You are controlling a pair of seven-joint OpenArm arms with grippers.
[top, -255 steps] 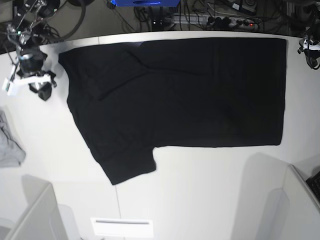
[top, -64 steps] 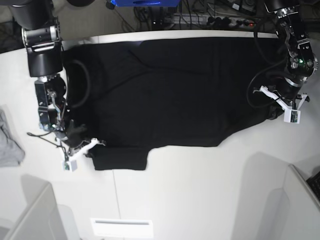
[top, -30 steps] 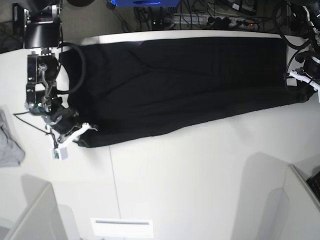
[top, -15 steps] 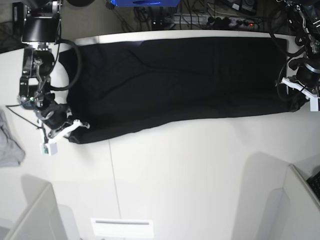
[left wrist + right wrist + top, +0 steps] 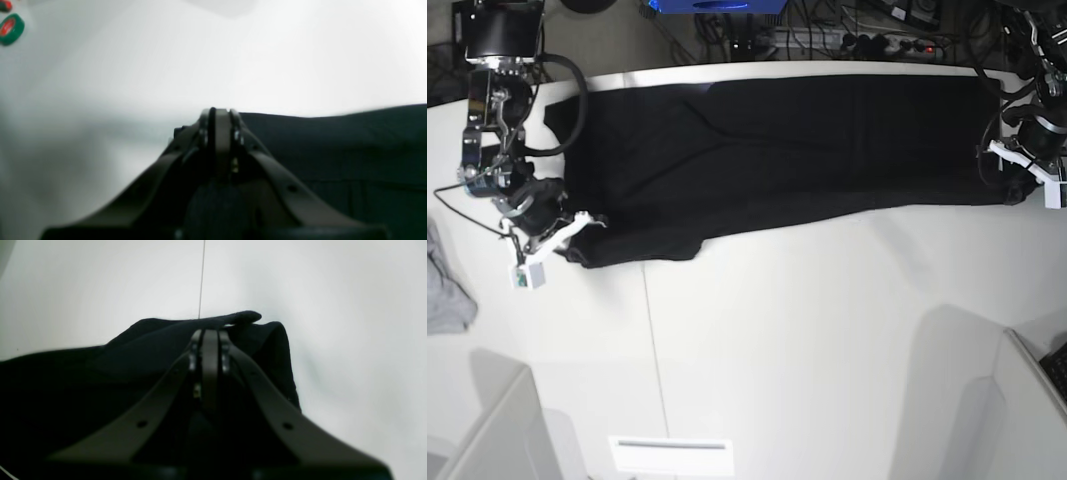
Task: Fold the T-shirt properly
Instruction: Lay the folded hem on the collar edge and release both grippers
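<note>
The black T-shirt (image 5: 777, 150) lies as a long band along the far side of the white table (image 5: 827, 330), its near half doubled back over the rest. No print shows. At the band's near left corner, my right gripper (image 5: 569, 243) is shut on the cloth. The right wrist view shows the fingertips (image 5: 209, 335) pinching a bunched fold of the T-shirt (image 5: 100, 373). My left gripper (image 5: 1011, 190) is shut on the near right corner. In the left wrist view its closed tips (image 5: 218, 115) sit at the edge of the T-shirt (image 5: 333, 143).
A light-grey cloth (image 5: 445, 285) lies at the table's left edge. Cables and a power strip (image 5: 877, 42) run behind the far edge. A white label (image 5: 672, 455) sits at the front. A green tape roll (image 5: 10, 28) shows in the left wrist view.
Both grippers have carried the shirt's near edge toward the far side, so the black band is narrower. The sleeve that hung out at the lower left is folded in.
</note>
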